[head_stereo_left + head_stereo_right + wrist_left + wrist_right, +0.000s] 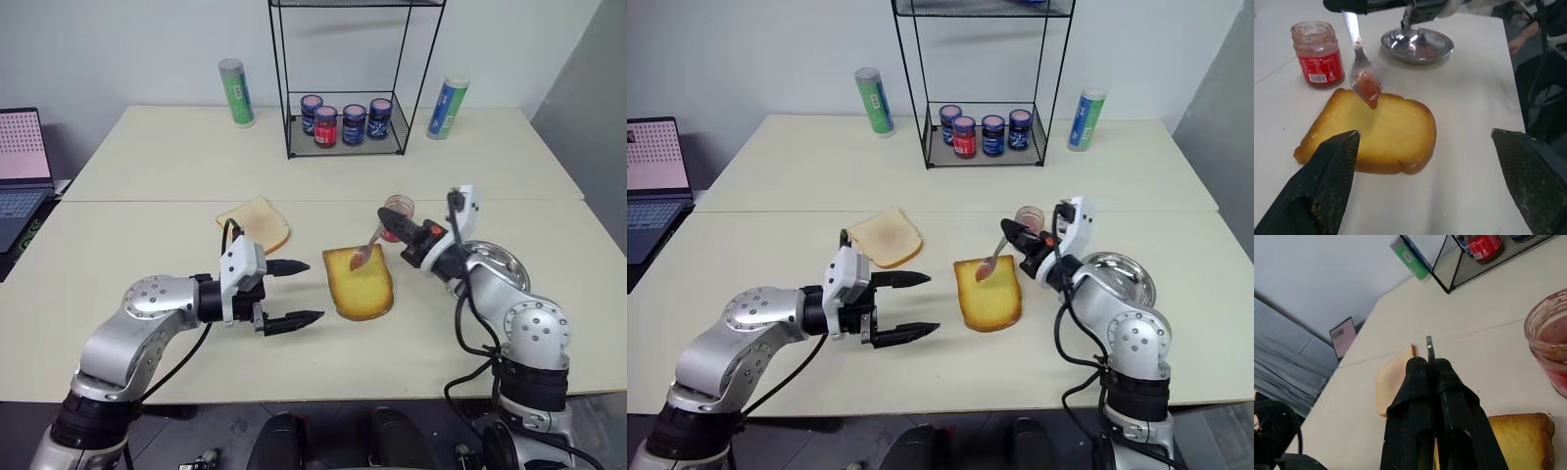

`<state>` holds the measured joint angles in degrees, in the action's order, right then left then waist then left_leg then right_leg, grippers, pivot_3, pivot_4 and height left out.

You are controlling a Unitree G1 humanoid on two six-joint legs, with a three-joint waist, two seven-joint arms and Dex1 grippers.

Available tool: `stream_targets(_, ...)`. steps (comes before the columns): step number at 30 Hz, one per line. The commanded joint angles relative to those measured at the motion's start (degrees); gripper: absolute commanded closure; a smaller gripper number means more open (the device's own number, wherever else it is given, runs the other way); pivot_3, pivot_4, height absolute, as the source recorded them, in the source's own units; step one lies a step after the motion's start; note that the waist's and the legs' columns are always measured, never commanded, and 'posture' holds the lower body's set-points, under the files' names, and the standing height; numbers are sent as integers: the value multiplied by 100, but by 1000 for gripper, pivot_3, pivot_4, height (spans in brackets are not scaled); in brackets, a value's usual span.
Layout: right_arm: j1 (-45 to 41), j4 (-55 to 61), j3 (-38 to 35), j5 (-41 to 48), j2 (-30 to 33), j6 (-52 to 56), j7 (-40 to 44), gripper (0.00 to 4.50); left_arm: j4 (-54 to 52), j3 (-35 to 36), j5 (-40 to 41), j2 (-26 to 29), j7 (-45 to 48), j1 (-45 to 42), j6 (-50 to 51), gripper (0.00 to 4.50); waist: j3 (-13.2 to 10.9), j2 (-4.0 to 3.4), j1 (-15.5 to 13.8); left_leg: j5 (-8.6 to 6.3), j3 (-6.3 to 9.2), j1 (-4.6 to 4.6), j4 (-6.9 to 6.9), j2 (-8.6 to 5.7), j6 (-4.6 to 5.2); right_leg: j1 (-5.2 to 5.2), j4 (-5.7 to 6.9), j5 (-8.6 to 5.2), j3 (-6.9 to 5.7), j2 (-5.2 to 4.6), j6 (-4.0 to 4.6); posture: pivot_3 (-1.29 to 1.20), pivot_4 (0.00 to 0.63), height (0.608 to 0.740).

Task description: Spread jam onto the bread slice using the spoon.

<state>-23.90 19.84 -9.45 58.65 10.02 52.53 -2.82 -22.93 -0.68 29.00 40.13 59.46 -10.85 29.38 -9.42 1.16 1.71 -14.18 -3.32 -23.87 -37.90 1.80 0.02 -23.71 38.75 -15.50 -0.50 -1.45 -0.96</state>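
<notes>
Right gripper (1015,233) clamped on the handle of the spoon (1362,73), bowl loaded with a glossy red-pink dab of jam (1370,89) and held at the far edge of the bread slice (359,282), golden-faced, brown-crusted, lying flat between both arms. Left gripper (296,292) spread wide beside the slice, holding nothing. Pale table (147,157); open jam jar (1318,54), steel dish (1417,45), wire rack (345,122) with blue-lidded jars against a white wall.

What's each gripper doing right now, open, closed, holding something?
Left gripper: open, empty, beside the bread slice.
Right gripper: shut on the spoon, whose bowl carries jam over the bread slice.
</notes>
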Motion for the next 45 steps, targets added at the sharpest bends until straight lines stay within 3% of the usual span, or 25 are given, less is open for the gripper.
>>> stream_targets(1,-130,-39,347,-630,65,-459,389,4475,-288,65,5,2,-142,78,-113,0,0,0,-1,0,0,-1,0,0,0,0,0,0,0,0,0,0,150,740)
stream_targets(5,-178,-81,555,-1119,177,-724,653,4475,-328,85,21,-9,-252,124,-96,0,0,0,-2,0,0,-1,0,-1,0,0,-1,-1,1,0,-1,0,150,740)
stream_targets(11,-193,-170,206,-942,58,-625,547,4475,-277,146,25,9,-352,136,-110,0,0,0,-4,0,0,-1,0,0,0,0,0,2,0,0,3,0,150,740)
stream_targets(18,-100,-395,-387,-77,-865,-275,-418,4475,-241,41,14,-69,-464,47,-101,0,0,0,-1,0,0,0,1,2,0,0,2,7,1,0,12,0,150,740)
stream_targets(24,53,-713,-503,-83,-1093,-331,-584,4475,-200,-43,2,-138,-487,-65,-91,0,0,0,-4,0,0,-1,1,0,0,-1,2,7,1,-1,12,0,150,740)
stream_targets(34,416,-686,-544,-216,-616,-217,-348,4475,-101,-131,-23,-145,-447,-196,-131,0,0,0,-1,0,-1,0,1,-1,0,-1,2,7,1,0,11,0,150,740)
stream_targets(41,524,-380,-895,178,-54,-4,-337,4475,49,-159,-72,-145,-380,-312,-209,0,0,1,-16,0,-1,-1,0,-4,0,1,1,3,0,1,6,0,150,740)
stream_targets(45,304,-344,-1007,587,-145,20,-558,4475,126,-153,-97,-150,-342,-359,-255,0,1,1,-5,0,-1,0,1,-3,0,2,0,3,2,4,5,0,150,740)
